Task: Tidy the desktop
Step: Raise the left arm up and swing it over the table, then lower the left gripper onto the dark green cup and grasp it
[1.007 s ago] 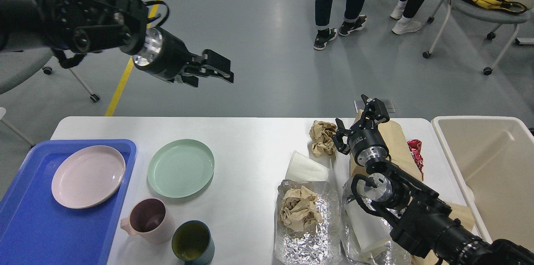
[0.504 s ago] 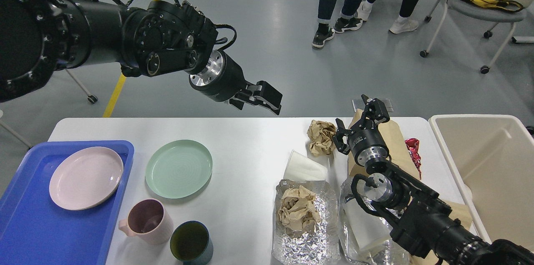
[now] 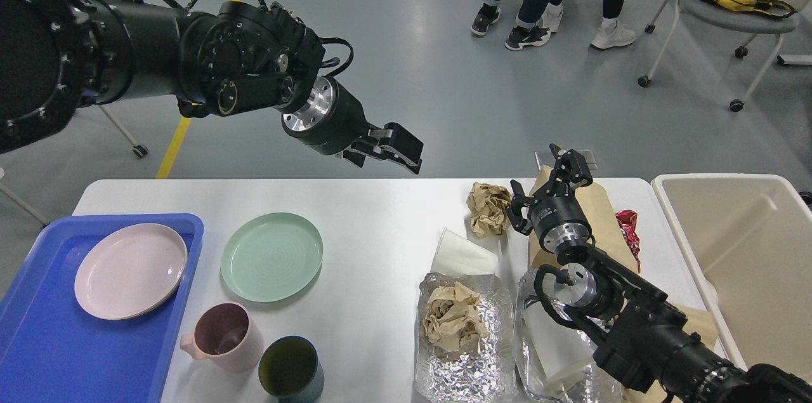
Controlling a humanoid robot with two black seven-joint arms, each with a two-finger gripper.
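The white desktop (image 3: pixel 374 219) fills the lower half of the head view. My left gripper (image 3: pixel 401 150) hangs in the air above the far edge, right of the green plate (image 3: pixel 271 256); it is seen side-on and its fingers cannot be told apart. My right gripper (image 3: pixel 545 184) stands open and empty over a brown paper bag (image 3: pixel 602 216), just right of a crumpled brown paper ball (image 3: pixel 487 207). A second paper ball (image 3: pixel 451 323) lies on foil (image 3: pixel 466 371).
A blue tray (image 3: pixel 44 352) at the left holds a pink plate (image 3: pixel 130 270). A pink mug (image 3: pixel 222 334) and a dark cup (image 3: pixel 290 368) stand near the front. A folded white paper, a red wrapper (image 3: pixel 629 228) and a beige bin (image 3: pixel 748 263) are at the right.
My left arm swung right and down from the far left to above the desktop's far edge, then drew back slightly left. The right arm has not moved.
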